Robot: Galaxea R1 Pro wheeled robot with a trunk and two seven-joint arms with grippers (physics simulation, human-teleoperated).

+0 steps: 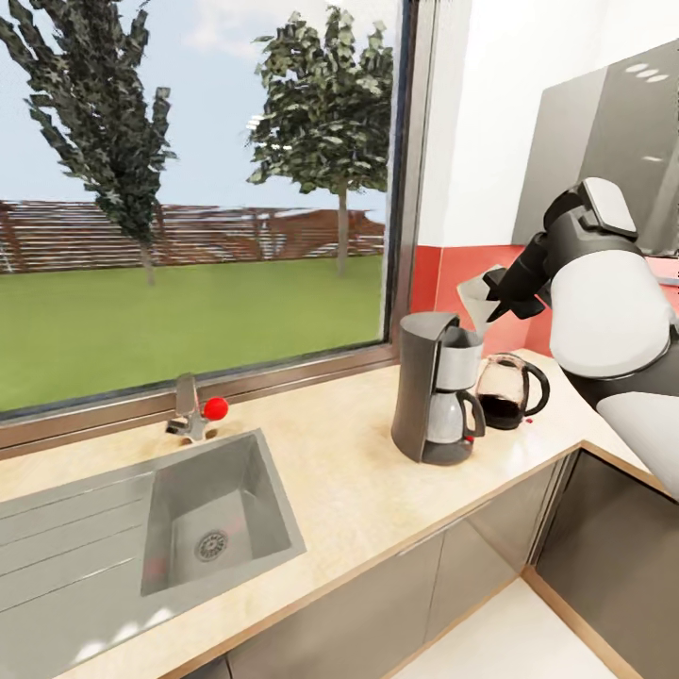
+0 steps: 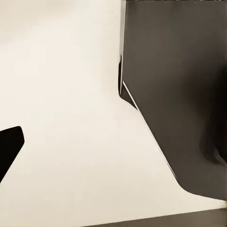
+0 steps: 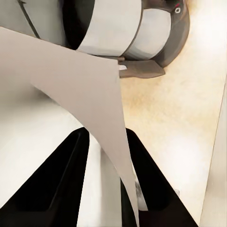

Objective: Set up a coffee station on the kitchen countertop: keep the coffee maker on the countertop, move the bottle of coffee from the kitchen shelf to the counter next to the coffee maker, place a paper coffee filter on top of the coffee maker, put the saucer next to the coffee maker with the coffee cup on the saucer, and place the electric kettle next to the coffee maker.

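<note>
The grey coffee maker (image 1: 438,389) stands on the beige countertop (image 1: 349,490) near the corner. Just beside it sits a glass jug with a black handle and dark contents (image 1: 509,390), apparently the electric kettle. My right gripper (image 1: 506,288) hangs just above the coffee maker, shut on a pale paper coffee filter (image 1: 471,300). From the right wrist, the filter (image 3: 80,90) is pinched between the black fingers (image 3: 59,187), with the coffee maker (image 3: 127,33) right below it. The left wrist view shows one dark finger (image 2: 9,146) over a cream surface; its state is unclear.
A steel sink (image 1: 217,509) with a faucet (image 1: 189,410) and a red knob (image 1: 216,408) lies left of the coffee maker under a large window. The counter turns a corner at the right, below a grey wall cabinet (image 1: 604,141). Dark base cabinets (image 1: 443,585) run under the counter edge.
</note>
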